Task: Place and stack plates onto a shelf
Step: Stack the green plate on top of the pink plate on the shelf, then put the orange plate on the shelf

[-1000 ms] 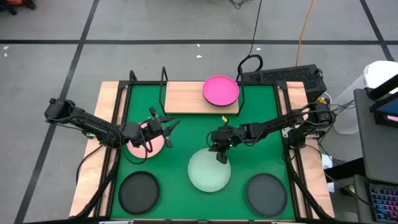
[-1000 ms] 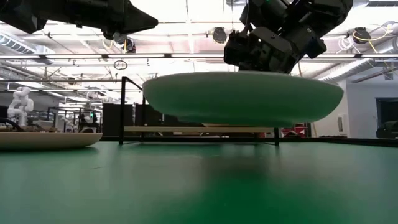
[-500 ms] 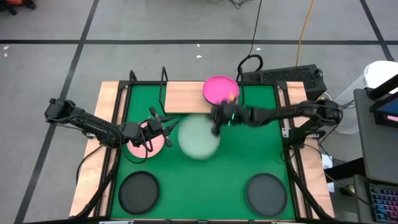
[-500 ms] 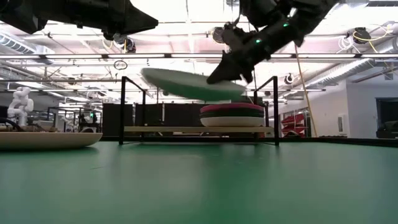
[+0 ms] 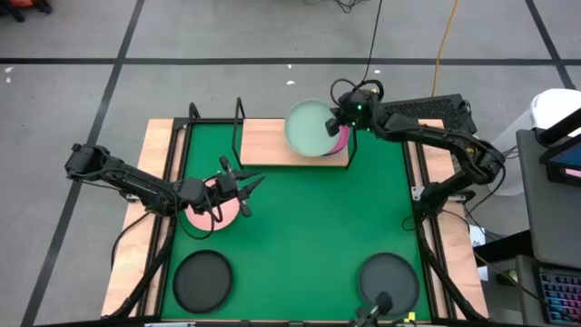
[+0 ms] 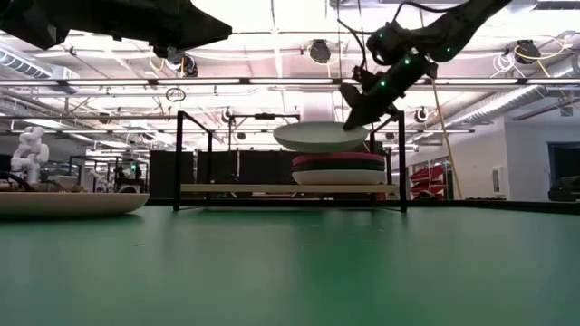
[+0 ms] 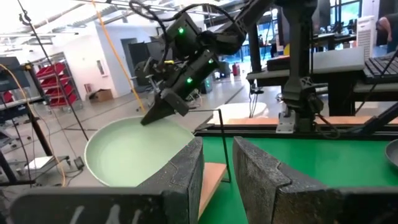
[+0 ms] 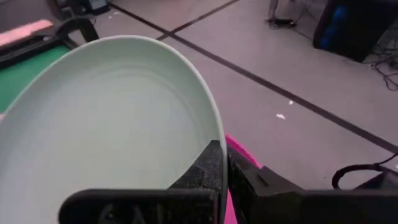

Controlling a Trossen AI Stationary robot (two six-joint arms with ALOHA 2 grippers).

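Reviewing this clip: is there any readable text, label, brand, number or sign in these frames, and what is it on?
No text can be read in any view.
The mint green plate, the magenta plate under it, the shelf and the green mat carry no print.
The screen at the high view's right edge is too small to read.

Floor (image 5: pixel 227 36): grey, crossed by dark lines.
Ceiling (image 6: pixel 272 54): bright, with pipes and beams.
Red shelving (image 7: pixel 53 84): against the far wall.
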